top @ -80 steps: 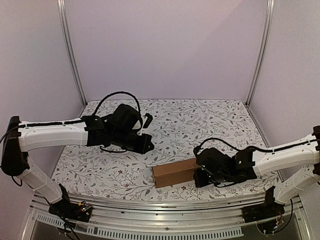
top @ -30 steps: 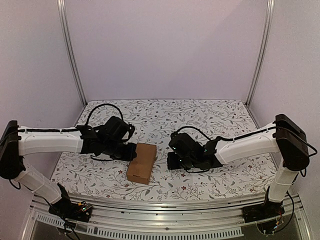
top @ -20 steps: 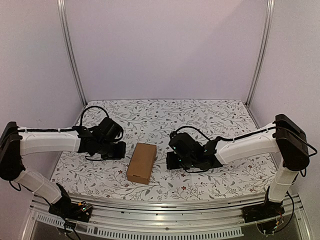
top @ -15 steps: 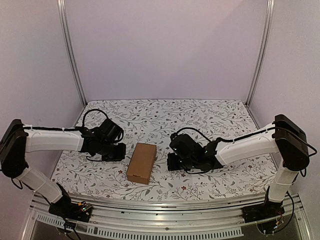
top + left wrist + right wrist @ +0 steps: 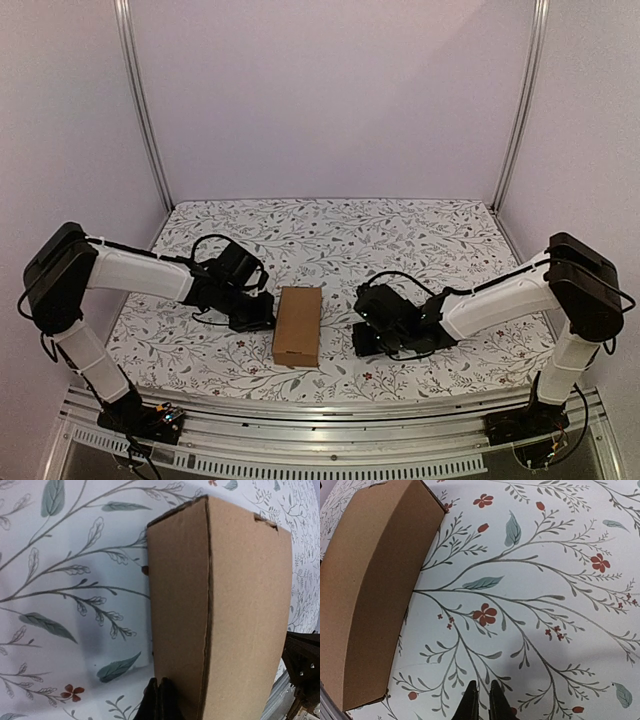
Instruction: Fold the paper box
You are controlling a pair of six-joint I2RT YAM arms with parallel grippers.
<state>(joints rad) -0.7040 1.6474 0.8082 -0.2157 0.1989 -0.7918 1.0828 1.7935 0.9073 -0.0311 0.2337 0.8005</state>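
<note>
- Nearest to us, in front of the paper box (image 5: 298, 325), the metal rail (image 5: 300, 415) runs along the table's edge, with both arm bases bolted on either side of it.
- The box lies flat on the floral cloth (image 5: 420, 240), closed up into a narrow brown carton, its long side running away from us.
- On the box's left, the left gripper (image 5: 266, 317) is low against the carton's long wall.
- From the left wrist we see the left gripper (image 5: 157, 702) with fingers clenched tight and nothing between them. The tips sit hard by the box (image 5: 220, 620), perhaps touching its side, though the close view leaves us unsure.
- That same view gives us a small slot (image 5: 265, 521) cut at the box's far top corner.
- On the box's right, the right gripper (image 5: 360, 338) hangs low over the cloth, clear of the carton.
- Its wrist view shows the right gripper (image 5: 481, 702) with fingers parted by a sliver, gripping nothing, and the box (image 5: 370, 595) lying off to their side.
- Beyond the box, the cloth runs on to the pale back wall (image 5: 330, 100).
</note>
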